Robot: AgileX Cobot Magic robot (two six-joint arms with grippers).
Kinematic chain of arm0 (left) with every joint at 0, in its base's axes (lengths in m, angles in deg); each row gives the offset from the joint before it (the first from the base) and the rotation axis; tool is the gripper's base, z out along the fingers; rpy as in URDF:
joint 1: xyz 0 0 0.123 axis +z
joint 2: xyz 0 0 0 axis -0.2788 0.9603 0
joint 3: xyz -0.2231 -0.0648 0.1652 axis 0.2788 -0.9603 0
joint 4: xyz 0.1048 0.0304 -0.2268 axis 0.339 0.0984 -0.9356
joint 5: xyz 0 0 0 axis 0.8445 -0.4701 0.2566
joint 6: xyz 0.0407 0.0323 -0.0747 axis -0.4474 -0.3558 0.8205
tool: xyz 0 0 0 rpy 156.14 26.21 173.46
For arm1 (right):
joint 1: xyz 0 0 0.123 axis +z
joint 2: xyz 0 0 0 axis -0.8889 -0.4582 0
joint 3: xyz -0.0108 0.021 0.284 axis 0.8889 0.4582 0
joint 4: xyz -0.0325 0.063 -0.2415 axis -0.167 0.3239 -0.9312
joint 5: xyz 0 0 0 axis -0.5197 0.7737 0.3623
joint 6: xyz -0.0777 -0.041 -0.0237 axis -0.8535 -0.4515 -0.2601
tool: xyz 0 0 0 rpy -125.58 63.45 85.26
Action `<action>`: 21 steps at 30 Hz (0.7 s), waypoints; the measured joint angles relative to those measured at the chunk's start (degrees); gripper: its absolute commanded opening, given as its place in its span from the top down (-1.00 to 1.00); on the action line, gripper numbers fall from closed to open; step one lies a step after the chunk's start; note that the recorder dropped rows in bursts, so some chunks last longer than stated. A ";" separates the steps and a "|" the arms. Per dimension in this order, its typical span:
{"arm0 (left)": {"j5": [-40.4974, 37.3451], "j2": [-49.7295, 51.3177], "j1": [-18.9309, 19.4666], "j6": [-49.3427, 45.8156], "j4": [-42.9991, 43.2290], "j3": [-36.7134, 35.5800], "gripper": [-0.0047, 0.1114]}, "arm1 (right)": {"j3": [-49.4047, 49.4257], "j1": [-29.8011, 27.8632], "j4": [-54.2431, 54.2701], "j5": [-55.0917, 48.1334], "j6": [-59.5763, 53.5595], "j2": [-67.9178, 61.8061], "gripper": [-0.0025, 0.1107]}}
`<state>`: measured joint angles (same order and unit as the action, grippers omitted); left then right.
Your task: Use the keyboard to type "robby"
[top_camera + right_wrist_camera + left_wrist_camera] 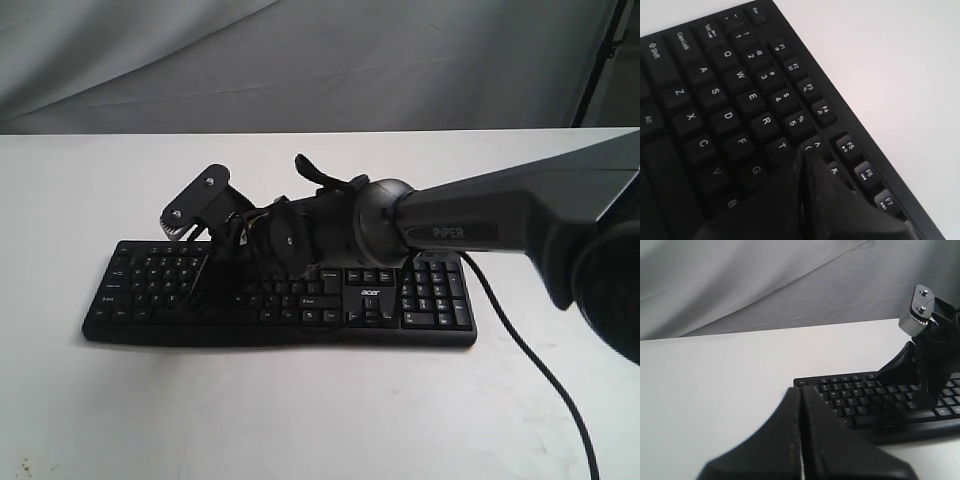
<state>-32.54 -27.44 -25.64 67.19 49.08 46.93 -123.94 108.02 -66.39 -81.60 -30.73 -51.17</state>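
**Right hand [804, 155] is pointing at the keyboard [715, 100], fingers pressed together.**
The keyboard is lying flat on the white worktop [300, 400] directly under this hand, whose tip is just beside the T key [781, 146]. The left hand [801, 410], also closed, is hanging with the keyboard ahead of it.

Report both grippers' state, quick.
Left gripper: closed, holding nothing.
Right gripper: closed, holding nothing, tips over the keyboard.

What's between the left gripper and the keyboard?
Only bare white table, in the left wrist view; the left gripper is short of the keyboard.
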 measured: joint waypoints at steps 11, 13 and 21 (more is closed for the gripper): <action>0.00 0.00 0.00 0.00 0.00 0.00 0.92 | 0.00 0.94 0.00 3.37 -0.04 -0.63 0.96; 0.00 0.00 0.00 0.00 0.00 0.00 0.92 | 0.00 0.94 -0.10 3.34 -0.04 -0.78 0.96; 0.00 0.00 0.00 0.00 0.00 0.00 0.92 | 0.00 0.94 -0.10 3.23 -0.04 -0.78 0.96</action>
<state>-32.54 -27.44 -25.64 67.19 49.08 46.93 -123.94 108.96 -66.49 -78.38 -30.77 -51.95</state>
